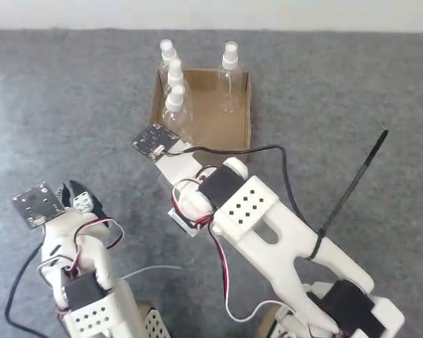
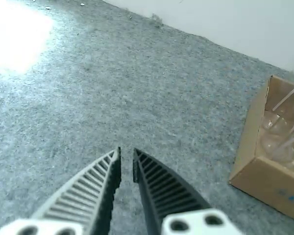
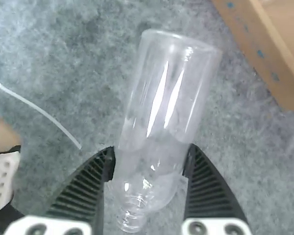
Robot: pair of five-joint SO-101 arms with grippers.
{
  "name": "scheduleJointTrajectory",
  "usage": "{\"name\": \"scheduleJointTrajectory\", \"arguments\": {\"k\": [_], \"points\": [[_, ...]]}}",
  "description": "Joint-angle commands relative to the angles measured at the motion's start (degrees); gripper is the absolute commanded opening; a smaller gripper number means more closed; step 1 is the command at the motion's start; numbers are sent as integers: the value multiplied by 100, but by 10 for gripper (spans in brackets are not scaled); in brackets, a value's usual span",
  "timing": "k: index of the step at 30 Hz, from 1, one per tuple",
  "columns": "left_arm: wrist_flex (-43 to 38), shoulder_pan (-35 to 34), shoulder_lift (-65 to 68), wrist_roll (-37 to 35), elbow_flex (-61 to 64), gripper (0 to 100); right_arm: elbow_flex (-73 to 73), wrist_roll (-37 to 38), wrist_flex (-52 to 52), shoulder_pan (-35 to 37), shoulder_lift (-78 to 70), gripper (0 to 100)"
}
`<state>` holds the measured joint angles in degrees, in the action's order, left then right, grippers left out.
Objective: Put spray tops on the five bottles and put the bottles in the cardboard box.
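From the high view, the cardboard box [image 1: 238,79] sits at 12 o'clock on the grey felt table [image 1: 352,84]. Three capped bottles [image 1: 175,107] stand in a row along its 9 o'clock wall, and a fourth capped bottle [image 1: 230,67] stands near its 1 o'clock corner. The right arm [image 1: 268,218] rises from 5 o'clock and stretches to the table's middle, ending just beside the box's near wall under a small camera board [image 1: 154,140]. The left arm [image 1: 77,260] stands at 7 o'clock, well apart from the box. A thin white tube [image 1: 155,269] lies on the felt between the two arms.

In the left wrist view, the left gripper [image 2: 126,157] hangs over bare felt. Its ribbed fingers [image 2: 95,186] are drawn almost together, with only a slim gap at the tips and nothing between them. The box [image 2: 257,161] is off to one side with clear bottles [image 2: 284,134] inside.

In the right wrist view, the right gripper [image 3: 149,152] pinches an uncapped bottle [image 3: 169,98] near its shoulder, one finger on each side. The bottle's open neck points toward the camera and its base points away, over the felt. The box's corner [image 3: 262,46] lies near the bottle's base but apart from it. The white tube [image 3: 39,117] lies on the felt beside the gripper.
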<state>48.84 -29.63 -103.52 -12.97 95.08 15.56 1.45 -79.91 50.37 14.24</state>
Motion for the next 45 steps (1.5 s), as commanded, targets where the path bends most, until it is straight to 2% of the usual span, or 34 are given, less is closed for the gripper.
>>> {"name": "scheduleJointTrajectory", "arguments": {"k": [1, 7, 11, 18, 28, 35, 42, 45], "points": [[-158, 0, -97, 53, -286, 41, 26, 18, -66, -233, 426, 55], [-158, 0, -97, 53, -286, 41, 53, -141, -330, -444, 558, 55], [-158, 0, -97, 53, -286, 41, 53, -1055, -655, -593, 629, 58], [-158, 0, -97, 62, -277, 41, 53, -2470, -716, -1279, 620, 59], [-703, 0, -97, 62, 57, 41, 747, -2673, -857, -1640, 629, 55], [-703, 0, -97, 62, 57, 41, 782, -4000, -892, -2404, 629, 55], [-703, 0, -97, 62, 57, 41, 800, -4888, -884, -3046, 629, 55], [-703, 0, -97, 62, 57, 41, 800, -5011, -910, -3380, 576, 55]]}}
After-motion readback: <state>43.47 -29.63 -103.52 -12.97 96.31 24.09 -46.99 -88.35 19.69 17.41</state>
